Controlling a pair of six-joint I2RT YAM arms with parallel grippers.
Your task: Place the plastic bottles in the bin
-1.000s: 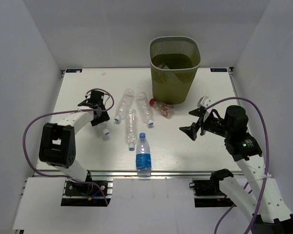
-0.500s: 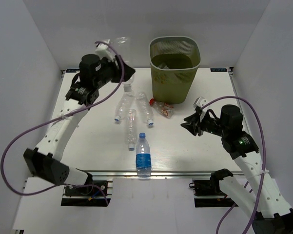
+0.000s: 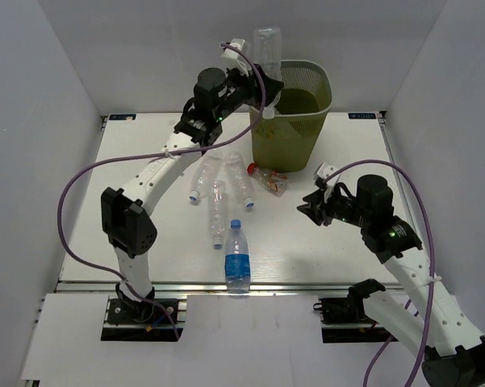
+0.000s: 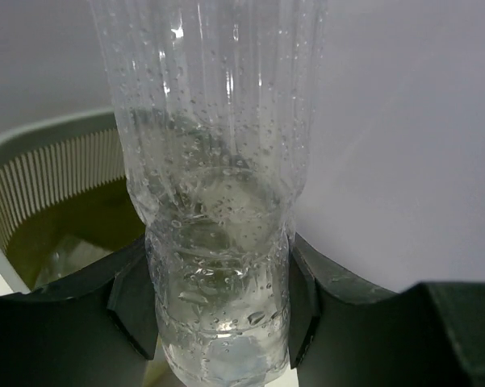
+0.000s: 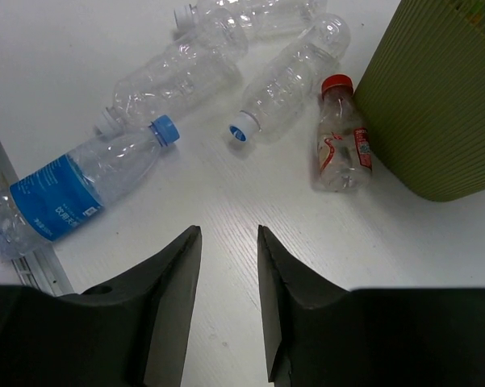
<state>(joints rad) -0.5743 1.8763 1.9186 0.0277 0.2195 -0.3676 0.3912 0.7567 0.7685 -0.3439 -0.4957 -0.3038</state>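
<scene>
Above the bin (image 3: 326,87), at its left rim, the left pincer (image 3: 262,81) gripped a clear bottle (image 3: 267,44) upside down. Nearer than the bin, the right pincer (image 5: 228,266) hung slightly parted and empty. The blue-labelled bottle (image 5: 60,201) bore unreadable print.

The bottle (image 4: 218,242) in the left gripper (image 4: 218,318) is showing clear, glossy, ribbed plastic beaded with droplets. The bin (image 4: 56,185) is looking like matt olive plastic with slotted walls. The table (image 5: 250,242) is showing a white, matt, faintly wood-grained surface. The fingers (image 5: 165,306) of the right gripper (image 5: 228,238) are looking matt black.
</scene>
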